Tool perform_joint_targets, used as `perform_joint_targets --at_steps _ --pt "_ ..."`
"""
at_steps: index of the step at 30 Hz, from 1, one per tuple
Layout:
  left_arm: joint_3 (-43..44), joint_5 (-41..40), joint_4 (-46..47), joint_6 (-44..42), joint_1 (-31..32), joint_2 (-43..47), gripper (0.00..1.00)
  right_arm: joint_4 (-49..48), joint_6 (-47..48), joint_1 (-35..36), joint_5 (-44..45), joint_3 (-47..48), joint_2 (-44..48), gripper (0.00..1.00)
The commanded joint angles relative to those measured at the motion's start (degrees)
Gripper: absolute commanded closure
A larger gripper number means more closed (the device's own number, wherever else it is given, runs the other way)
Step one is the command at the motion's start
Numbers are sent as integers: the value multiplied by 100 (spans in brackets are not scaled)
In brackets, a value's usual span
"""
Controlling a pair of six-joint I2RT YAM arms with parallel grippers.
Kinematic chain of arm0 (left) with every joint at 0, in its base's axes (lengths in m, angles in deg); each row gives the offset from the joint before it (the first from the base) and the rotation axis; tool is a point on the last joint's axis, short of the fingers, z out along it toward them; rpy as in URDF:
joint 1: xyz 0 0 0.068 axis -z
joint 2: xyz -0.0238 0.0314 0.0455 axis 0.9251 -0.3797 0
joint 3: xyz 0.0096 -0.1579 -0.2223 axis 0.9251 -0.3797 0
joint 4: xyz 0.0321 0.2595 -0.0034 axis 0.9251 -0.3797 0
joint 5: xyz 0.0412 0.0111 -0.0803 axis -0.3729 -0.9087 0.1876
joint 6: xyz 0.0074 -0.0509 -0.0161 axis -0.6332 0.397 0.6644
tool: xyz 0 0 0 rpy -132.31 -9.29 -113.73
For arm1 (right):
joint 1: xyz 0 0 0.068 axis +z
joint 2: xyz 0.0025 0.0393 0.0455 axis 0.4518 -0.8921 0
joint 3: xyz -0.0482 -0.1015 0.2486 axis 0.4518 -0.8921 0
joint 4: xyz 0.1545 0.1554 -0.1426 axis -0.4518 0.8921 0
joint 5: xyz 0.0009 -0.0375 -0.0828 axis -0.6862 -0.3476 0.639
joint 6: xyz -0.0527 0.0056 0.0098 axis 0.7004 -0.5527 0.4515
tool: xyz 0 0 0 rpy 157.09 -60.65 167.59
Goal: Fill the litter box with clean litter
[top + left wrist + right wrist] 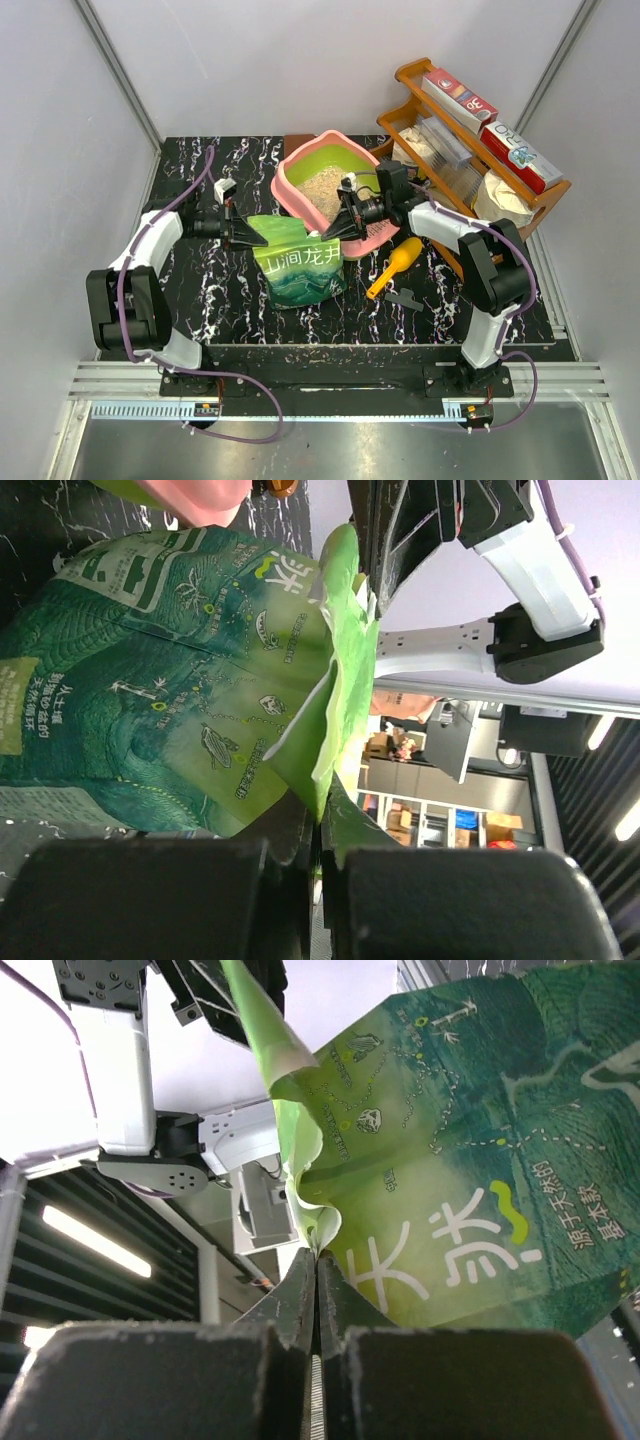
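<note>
One green printed foil bag (300,268) is pinched at its top by two grippers, just in front of one litter box.
One black white-veined marbled table (200,300) is seen, with one brown wooden rack (545,195) at its back right; one rounded pink plastic litter box with lime-green inner walls (330,140) is set at the back centre, just left of the rack, and one patch of beige sandy litter (322,187) is spread inside it; the bag is stood upright on the table; its left top corner is clamped in the left gripper (320,850), its right top corner in the right gripper (315,1290), both jaws closed tight on the foil; one yellow-orange plastic scoop (395,265) is laid right of the bag.
</note>
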Motion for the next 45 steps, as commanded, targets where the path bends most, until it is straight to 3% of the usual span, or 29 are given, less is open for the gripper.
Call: perform_joint_targets --at_steps 1,3,4,6,7,8,12,15,17,19,21,24,33,36,37,45 --pt "-104 -91 208 478 -327 -42 100 1437 7 -254 -514 455 81 100" --pt "-104 -73 323 585 -327 -60 100 1586 34 -254 -470 516 20 100" --pt "0 -90 332 507 -327 -60 86 1578 34 -254 -470 534 -6 100" --pt "219 -230 158 122 -344 62 74 1639 60 -254 -452 578 -59 100" --pt "491 -370 -61 -367 -361 141 62 1657 78 -254 -452 587 -77 100" --pt "632 -833 -167 -633 -362 342 58 1666 95 -254 -452 596 -94 100" --pt "573 -1793 182 -1461 -458 1440 49 1683 122 -254 -452 613 -121 100" --pt "64 -2006 797 -2251 -380 2670 41 1675 95 -254 -470 622 -138 100" --pt "-341 -2320 1412 -2796 32 3494 29 1675 60 -254 -470 640 -147 100" --pt "-543 -2673 1658 -3645 819 3797 25 1657 -10 -254 -479 648 -156 100" --pt "-457 -3182 1642 -4158 1550 3764 25 1613 -71 -254 -487 675 -156 100" --pt "-228 -3465 1545 -4941 2018 3343 30 1613 -221 -254 -435 649 -156 100" --pt "-43 -3492 1950 -5909 2854 2402 35 1780 -318 -271 -329 350 -94 100" --pt "-78 -3588 1950 -6076 3091 2208 41 1789 -318 -262 -320 332 -86 100" --pt "-87 -3649 1941 -6129 3136 2147 47 1789 -326 -262 -320 332 -77 100" --pt "-184 -3878 1748 -6472 3251 2006 59 1815 -309 -298 -303 279 -42 100"
